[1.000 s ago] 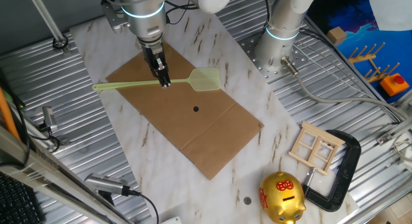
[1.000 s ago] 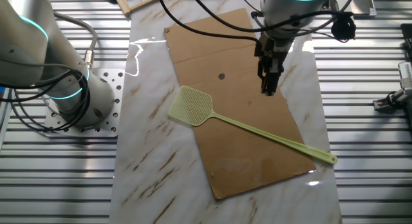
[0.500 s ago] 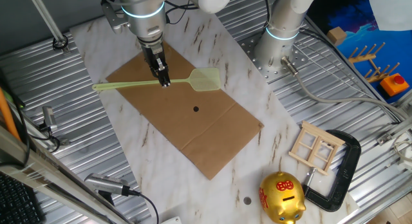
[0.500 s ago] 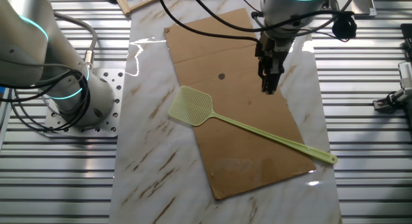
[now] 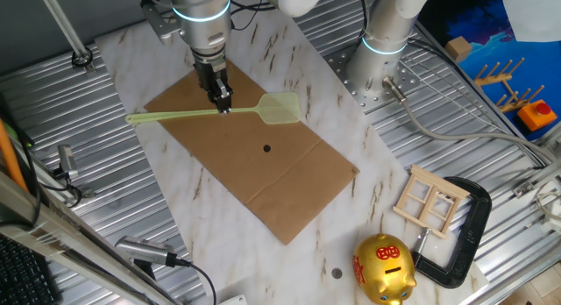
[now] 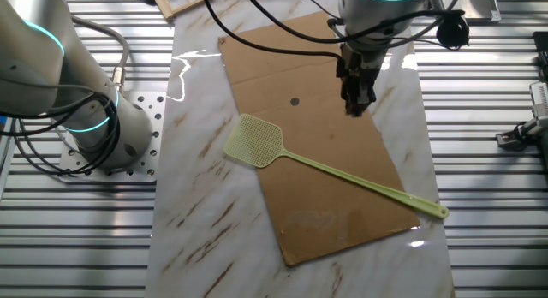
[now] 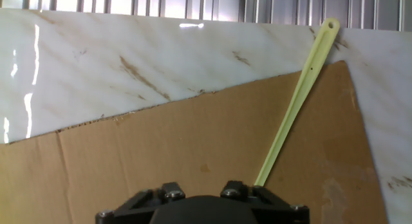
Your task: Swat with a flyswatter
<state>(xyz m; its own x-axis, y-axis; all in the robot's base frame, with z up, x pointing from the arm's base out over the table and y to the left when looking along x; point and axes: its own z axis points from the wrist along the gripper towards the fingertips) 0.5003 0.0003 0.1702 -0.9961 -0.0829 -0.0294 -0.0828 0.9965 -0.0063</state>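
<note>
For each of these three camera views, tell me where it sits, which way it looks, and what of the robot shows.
One fixed view: high, looking down at the cardboard sheet; arm and tool above the flyswatter.
The other fixed view: high on the opposite side, same sheet; arm and tool show.
Hand view: on the hand, looking along the flyswatter handle; only the tool's dark base shows.
All three share flyswatter and cardboard.

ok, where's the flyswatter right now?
In the other fixed view the flyswatter lies flat across the cardboard sheet, its mesh head on the marble toward the second arm's base, handle tip past the opposite edge; the end effector hangs above, apart.
</note>
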